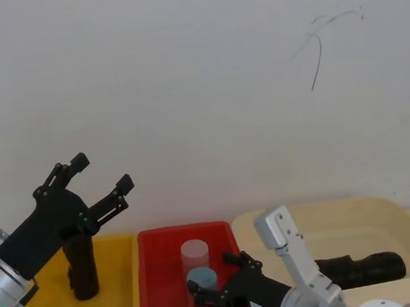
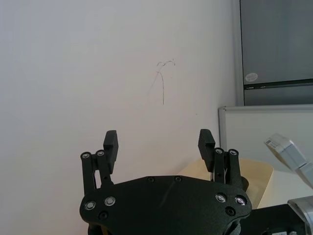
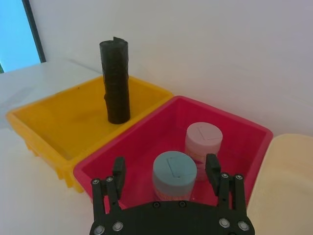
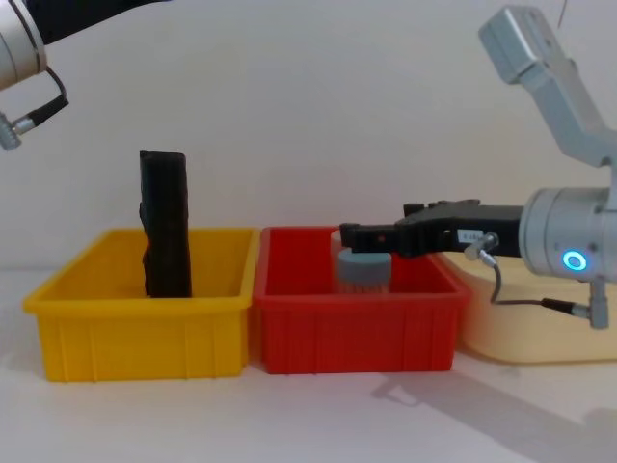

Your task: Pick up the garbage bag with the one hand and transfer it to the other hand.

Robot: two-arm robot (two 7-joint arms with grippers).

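Our right claw [image 3: 165, 165] over the red plastic bin [image 3: 142, 142] and raised left claw [image 1: 102, 172] both gape; we judge the matte black crinkled garbage bag roll [image 3: 115, 81] light, squashy, slippery: pinch mid-height.

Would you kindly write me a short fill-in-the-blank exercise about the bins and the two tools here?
The garbage bag stands upright in the left-hand bin, coloured ____. The left tool, raised high, has fingers ____. The right tool reaches over the middle bin, coloured ____. That bin holds ____ jars.
Missing words: yellow, open, red, two.
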